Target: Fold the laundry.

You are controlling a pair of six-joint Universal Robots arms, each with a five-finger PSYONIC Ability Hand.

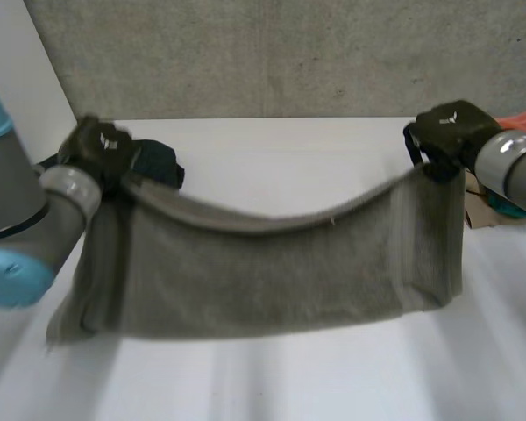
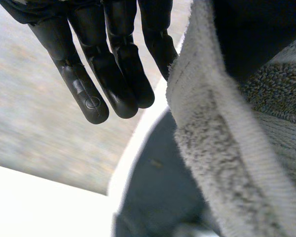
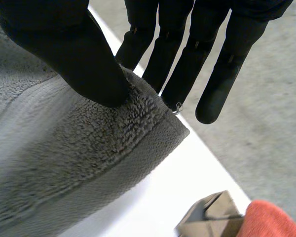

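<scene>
Dangling the soft, saggy grey towel [image 1: 272, 272] over the tabletop [image 1: 289, 377], pinching a top corner between thumb and straight fingers [image 3: 227, 74] in left hand [image 1: 96, 145] and right hand [image 1: 447, 127] alike, reckoning on corners as the best grip.

Towel [image 1: 272, 272] hangs spread over the bench [image 1: 289, 386], between two hands. Left hand [image 1: 96, 145] pinches its upper left corner and right hand [image 1: 447, 132] its upper right corner. Bundled garment [image 1: 162, 162] lies just behind the left hand. Paper package [image 3: 212, 217] sits beyond the right hand, a second object [image 3: 271, 219] against it.
</scene>
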